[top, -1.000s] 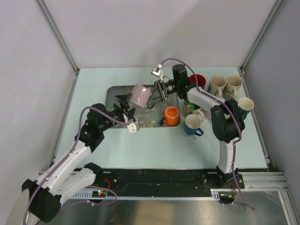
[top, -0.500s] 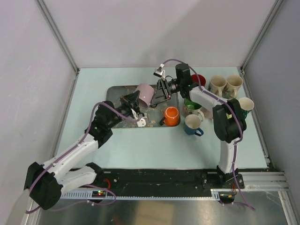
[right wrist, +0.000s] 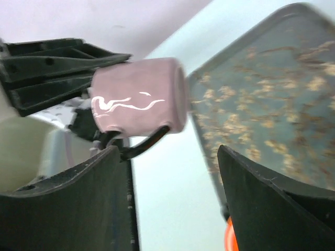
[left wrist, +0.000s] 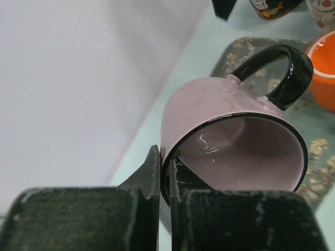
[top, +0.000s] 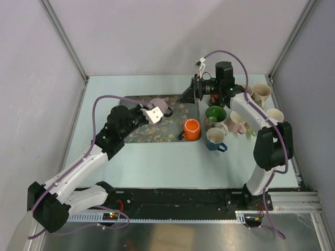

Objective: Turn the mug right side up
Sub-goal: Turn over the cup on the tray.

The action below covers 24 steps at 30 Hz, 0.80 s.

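The mug (top: 160,106) is pink with a black rim and a black handle. It hangs on its side over the far end of the tray (top: 157,133). My left gripper (top: 151,109) is shut on its rim, one finger inside and one outside. In the left wrist view the mug (left wrist: 209,104) has its mouth toward the camera and its handle up, with the left gripper (left wrist: 166,172) pinching the rim. My right gripper (top: 189,94) stands open to the mug's right, apart from it. The right wrist view shows the mug (right wrist: 138,97) beyond the open right gripper (right wrist: 167,151).
An orange mug (top: 191,129) stands at the tray's right edge. Green (top: 215,114) and blue (top: 215,139) mugs sit just right of it, with several cream and pink mugs (top: 261,94) further right. The tray (right wrist: 272,104) has a raised rim.
My right gripper opened, let go of the mug and drew back to the right. My left gripper moved in, shut on the rim and now holds the mug alone.
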### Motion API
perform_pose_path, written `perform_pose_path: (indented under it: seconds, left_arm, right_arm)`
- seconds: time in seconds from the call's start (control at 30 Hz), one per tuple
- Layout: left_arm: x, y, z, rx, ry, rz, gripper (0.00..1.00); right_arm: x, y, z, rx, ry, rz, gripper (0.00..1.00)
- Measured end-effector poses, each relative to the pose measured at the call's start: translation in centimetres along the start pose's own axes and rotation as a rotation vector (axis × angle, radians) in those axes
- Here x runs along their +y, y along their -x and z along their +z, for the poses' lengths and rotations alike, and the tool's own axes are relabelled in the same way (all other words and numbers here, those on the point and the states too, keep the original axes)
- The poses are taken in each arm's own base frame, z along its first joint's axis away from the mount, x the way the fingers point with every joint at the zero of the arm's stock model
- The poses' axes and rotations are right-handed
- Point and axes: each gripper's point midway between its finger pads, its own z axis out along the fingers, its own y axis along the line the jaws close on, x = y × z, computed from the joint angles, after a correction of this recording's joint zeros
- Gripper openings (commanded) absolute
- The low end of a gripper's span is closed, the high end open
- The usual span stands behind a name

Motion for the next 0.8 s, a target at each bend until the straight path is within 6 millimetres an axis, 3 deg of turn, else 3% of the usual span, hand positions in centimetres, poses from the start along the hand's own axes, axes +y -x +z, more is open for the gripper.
perform_pose_path:
  seconds: [0.13, 0.33, 0.53, 0.67, 0.8]
  left_arm:
    - [-0.2, -0.2, -0.6, 0.088, -0.042, -0.143, 0.00]
    - [-2.1, -1.3, -1.5, 0.189, -0.109, -0.300, 0.00]
    - [-4.7, -3.1, -1.5, 0.300, -0.180, -0.410, 0.00]
    - [-5.3, -3.2, -1.2, 0.328, -0.200, -0.466, 0.00]
    - [-5.1, -2.5, -0.9, 0.317, -0.197, -0.510, 0.00]
  right_arm:
    - [-1.3, 0.6, -1.6, 0.000, -0.200, -0.193, 0.79]
    - [1.1, 0.1, -3.1, 0.102, -0.309, -0.525, 0.72]
    - [3.7, -2.3, -2.1, 0.266, -0.278, -0.831, 0.68]
    - [4.1, -4.4, -1.2, 0.376, -0.235, -0.965, 0.67]
    - [3.9, -5.2, -0.5, 0.434, -0.221, -1.052, 0.65]
